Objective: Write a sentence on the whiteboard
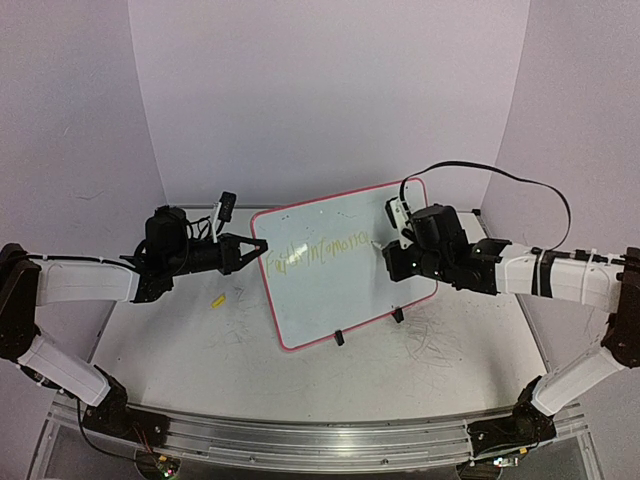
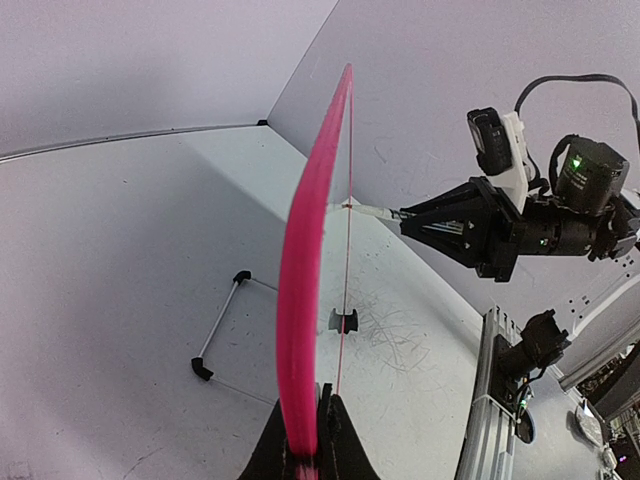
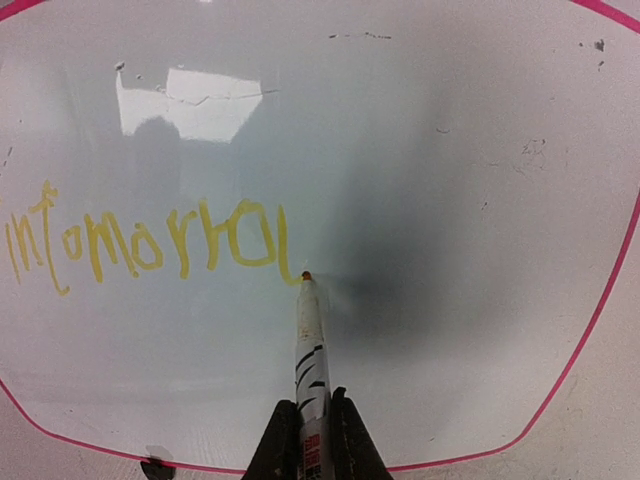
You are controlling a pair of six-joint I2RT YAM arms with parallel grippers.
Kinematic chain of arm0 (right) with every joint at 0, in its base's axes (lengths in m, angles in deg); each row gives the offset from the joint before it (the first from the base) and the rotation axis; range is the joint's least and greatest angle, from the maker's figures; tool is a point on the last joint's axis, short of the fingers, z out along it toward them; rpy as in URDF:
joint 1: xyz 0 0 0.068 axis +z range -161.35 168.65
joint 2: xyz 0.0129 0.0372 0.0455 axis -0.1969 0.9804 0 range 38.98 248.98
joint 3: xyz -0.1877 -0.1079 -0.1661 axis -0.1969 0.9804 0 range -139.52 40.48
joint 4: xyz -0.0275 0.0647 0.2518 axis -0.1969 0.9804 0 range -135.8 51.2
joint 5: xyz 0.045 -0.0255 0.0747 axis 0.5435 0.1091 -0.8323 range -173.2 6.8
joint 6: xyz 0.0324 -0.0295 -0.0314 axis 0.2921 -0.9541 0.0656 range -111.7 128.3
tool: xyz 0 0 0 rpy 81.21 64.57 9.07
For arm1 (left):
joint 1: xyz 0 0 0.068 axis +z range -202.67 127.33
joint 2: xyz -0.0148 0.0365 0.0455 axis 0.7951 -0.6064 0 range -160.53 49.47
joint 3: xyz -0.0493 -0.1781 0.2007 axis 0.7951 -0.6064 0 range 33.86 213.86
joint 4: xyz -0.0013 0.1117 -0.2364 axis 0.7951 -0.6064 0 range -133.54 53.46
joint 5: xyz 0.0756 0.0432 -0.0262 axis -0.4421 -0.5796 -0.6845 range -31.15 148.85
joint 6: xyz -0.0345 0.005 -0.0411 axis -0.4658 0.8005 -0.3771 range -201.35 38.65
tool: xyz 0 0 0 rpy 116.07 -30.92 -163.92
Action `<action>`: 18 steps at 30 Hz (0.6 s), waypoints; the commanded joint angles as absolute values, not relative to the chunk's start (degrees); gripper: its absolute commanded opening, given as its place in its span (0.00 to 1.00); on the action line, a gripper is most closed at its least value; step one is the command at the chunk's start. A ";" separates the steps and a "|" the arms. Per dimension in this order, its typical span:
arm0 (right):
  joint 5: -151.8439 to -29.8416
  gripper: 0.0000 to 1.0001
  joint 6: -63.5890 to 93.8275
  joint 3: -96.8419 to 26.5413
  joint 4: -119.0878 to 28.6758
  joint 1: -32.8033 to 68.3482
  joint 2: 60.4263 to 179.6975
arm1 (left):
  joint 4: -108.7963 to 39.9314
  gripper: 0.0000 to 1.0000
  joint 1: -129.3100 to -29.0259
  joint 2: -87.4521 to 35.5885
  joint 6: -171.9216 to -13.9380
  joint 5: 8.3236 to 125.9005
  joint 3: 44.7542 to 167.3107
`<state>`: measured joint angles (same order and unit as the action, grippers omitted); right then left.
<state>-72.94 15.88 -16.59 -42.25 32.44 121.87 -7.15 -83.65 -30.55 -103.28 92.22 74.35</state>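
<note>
A: Scribbled white surface (image 1: 200,340), whiteboard (image 1: 340,290) standing on it; left end effector (image 1: 261,250) clamped on its left rim.
B: And right end effector (image 3: 312,425) grips a marker (image 3: 310,340), tip touching the end of the sentence (image 3: 150,240).

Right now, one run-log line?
left gripper: shut on red-rimmed white whiteboard edge | right gripper: shut on white marker, tip at yellow sentence end

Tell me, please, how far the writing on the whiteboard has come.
Done: yellow words run from the whiteboard's left edge past its middle. In hand: the right gripper holds the marker, tip at the last letter's end; the left gripper clamps the board's edge. Left: right of the tip is blank, so more may follow.
</note>
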 commanded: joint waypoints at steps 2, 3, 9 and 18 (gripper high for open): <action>-70.08 0.00 16.13 -20.63 -45.27 32.44 123.56 | -10.21 0.00 -84.22 -31.04 -98.58 91.00 75.56; -70.01 0.00 16.09 -20.87 -45.33 32.43 123.78 | -10.18 0.00 -84.22 -31.03 -98.54 90.98 75.54; -69.66 0.00 16.18 -21.41 -45.27 32.42 124.49 | -10.22 0.00 -84.19 -31.01 -98.41 90.93 75.54; -70.93 0.00 16.94 -18.52 -42.76 32.42 121.77 | -10.27 0.00 -84.20 -30.97 -98.23 90.96 75.30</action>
<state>-71.30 15.91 -19.21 -42.95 32.46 123.29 -7.50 -83.65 -30.55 -103.39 92.08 74.36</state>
